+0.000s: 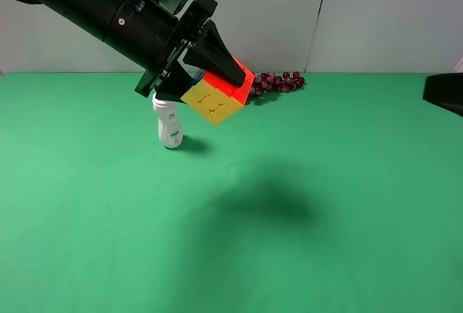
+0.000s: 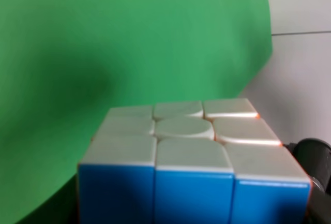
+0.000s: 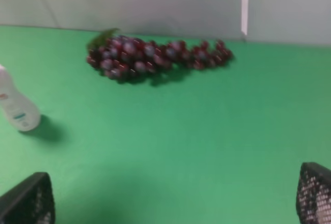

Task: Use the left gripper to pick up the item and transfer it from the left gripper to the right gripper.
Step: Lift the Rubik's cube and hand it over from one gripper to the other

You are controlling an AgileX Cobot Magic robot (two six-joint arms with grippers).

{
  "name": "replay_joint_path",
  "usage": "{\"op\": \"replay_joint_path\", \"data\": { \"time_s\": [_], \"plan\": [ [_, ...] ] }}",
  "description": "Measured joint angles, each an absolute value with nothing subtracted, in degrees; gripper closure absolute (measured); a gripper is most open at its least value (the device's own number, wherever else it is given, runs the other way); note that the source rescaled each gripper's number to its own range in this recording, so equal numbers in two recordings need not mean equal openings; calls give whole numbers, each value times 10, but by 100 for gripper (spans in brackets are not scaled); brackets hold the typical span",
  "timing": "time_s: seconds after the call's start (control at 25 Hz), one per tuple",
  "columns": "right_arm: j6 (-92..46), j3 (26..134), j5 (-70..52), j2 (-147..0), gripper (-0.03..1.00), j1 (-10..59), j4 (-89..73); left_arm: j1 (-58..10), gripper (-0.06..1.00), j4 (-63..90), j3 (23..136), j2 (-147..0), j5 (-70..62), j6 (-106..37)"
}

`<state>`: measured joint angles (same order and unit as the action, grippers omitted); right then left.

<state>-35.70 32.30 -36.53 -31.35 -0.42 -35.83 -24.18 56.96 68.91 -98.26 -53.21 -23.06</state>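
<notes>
The work surface is a table [image 1: 347, 204] covered edge to edge with a plain green cloth, running back to a pale wall. Two things rest directly on it. A white bottle [image 1: 171, 129] with small printed markings appears to stand on its base left of centre, well forward of the back edge; its upper part is hidden in the high view and cut off in the right wrist view. A bunch of dark red grapes [image 1: 278, 82] lies on its side near the back edge, stretched along the wall line, with a green leaf at one end. Bottle and grapes are well apart. A broad soft shadow [image 1: 271, 201] falls on the cloth near the centre.
</notes>
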Motion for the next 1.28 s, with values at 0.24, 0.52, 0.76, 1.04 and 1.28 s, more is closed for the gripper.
{"op": "replay_joint_path", "data": {
  "time_s": [0.24,0.52,0.76,1.04,1.28],
  "plan": [
    [-455,323,-299,-366,-3,92,-369,-242,94,576,689,-983,-552,-252],
    [-499,323,-225,-440,-3,209,-373,-242,94,624,689,-983,-568,-300],
    [-501,323,-132,-505,-3,315,-379,-242,94,626,689,-983,-571,-307],
    [-501,323,-52,-558,-3,406,-388,-242,94,629,689,-983,-587,-329],
    [-501,324,-36,-560,-3,433,-404,-242,94,629,689,-983,-588,-355]
  ]
}}
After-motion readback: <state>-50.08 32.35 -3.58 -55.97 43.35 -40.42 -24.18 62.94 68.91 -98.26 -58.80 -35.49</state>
